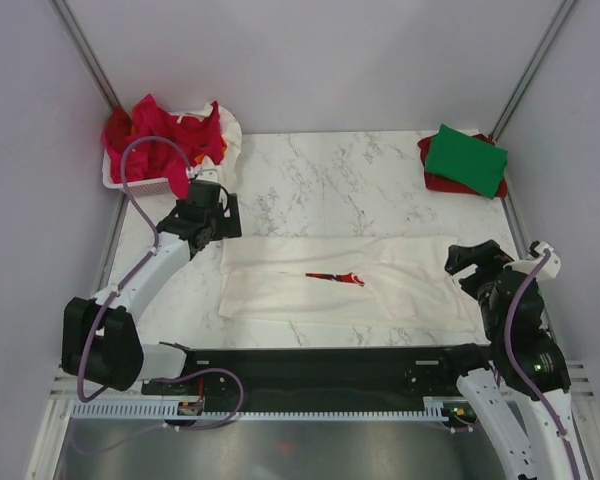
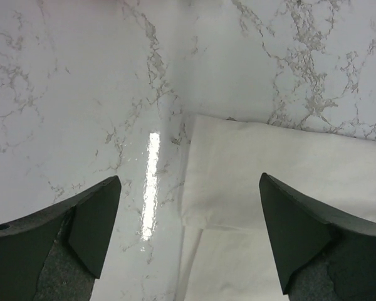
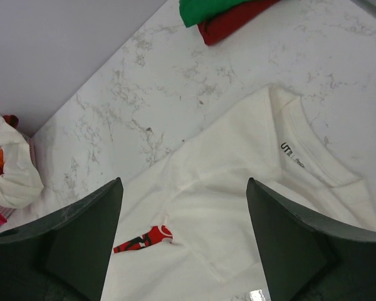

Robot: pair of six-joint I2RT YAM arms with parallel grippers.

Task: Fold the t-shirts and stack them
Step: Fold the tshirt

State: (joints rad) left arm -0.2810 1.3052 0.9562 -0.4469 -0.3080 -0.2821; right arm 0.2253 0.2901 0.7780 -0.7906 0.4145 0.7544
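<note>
The left gripper point(image 2: 188, 188) has its jaws wide apart and holds nothing. It hangs well above the marble table point(image 1: 330, 180), over the left end of the white t-shirt point(image 1: 340, 280), where a doubled-over corner lies between the fingers. The right gripper point(image 3: 185, 188) is likewise spread and empty, poised over the collar end on the right. Neither touches the cloth, as far as the wrist views show.

The white t-shirt lies flat across the middle of the table as a long band, folded lengthwise, with only a sliver of its red print point(image 1: 335, 277) peeking from the seam. It probably still needs folding end to end before stacking.

At the back right, a folded green tee point(image 1: 467, 160) sits on a folded red tee point(image 1: 435, 180), a stack already begun. At the back left, the white basket point(image 1: 140, 185) holds crumpled red tees point(image 1: 165, 135) and a white one point(image 1: 230, 135), all unfolded.

Both arms reach forward from their bases, elbows bent, wrists tipped downward at opposite ends of the shirt.
</note>
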